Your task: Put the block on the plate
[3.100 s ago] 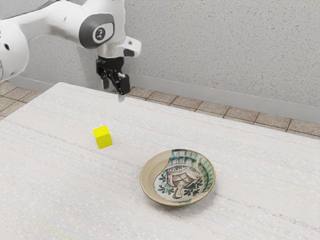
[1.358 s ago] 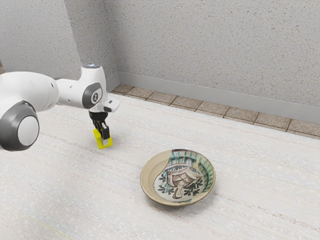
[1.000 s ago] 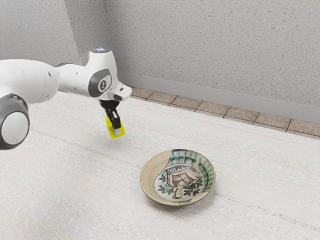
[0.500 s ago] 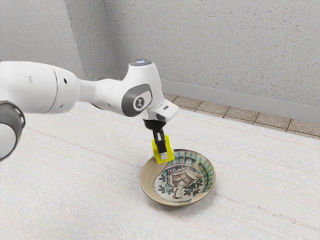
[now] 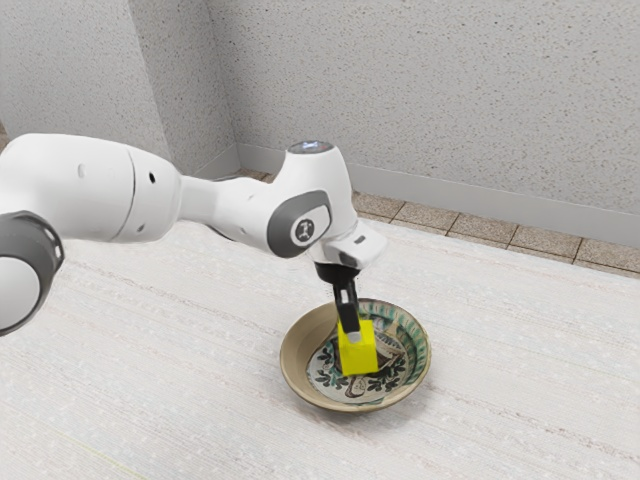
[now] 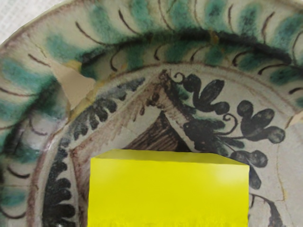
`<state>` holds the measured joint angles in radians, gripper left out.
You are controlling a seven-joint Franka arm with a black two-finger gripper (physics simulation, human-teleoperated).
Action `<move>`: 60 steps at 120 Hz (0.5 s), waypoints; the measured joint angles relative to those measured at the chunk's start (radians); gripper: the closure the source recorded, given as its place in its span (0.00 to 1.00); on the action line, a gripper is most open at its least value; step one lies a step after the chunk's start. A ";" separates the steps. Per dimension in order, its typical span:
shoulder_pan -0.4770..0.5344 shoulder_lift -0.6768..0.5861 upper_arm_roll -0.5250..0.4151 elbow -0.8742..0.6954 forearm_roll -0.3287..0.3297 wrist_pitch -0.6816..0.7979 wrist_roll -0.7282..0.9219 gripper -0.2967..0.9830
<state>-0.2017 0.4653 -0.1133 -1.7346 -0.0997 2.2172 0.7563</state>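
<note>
marking the arm (image 5: 105,190), a logo (image 5: 304,231) (illegible)

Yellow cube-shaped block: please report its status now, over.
Black two-finger gripper at block, grip unclear. Block above painted ceramic plate or resting in it, cannot tell. No obstacle seen.

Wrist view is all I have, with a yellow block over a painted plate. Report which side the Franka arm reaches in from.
Observer: The Franka arm reaches in from the exterior view's left, its black gripper pointing down at the yellow block.

Operator: I see mostly green and dark patterns on the plate. Tell me whether any broad part is plain.

Observer: Yes. The painted plate has a broad plain tan section on the exterior view's left.
</note>
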 joint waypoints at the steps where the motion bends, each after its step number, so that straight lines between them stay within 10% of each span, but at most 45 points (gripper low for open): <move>1: 0.000 -0.006 0.000 0.000 0.000 -0.002 0.000 0.31; 60: -0.034 -0.169 0.077 0.204 0.157 -0.296 -0.039 0.24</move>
<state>-0.2360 0.2960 -0.0364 -1.5305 0.0575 1.9213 0.7170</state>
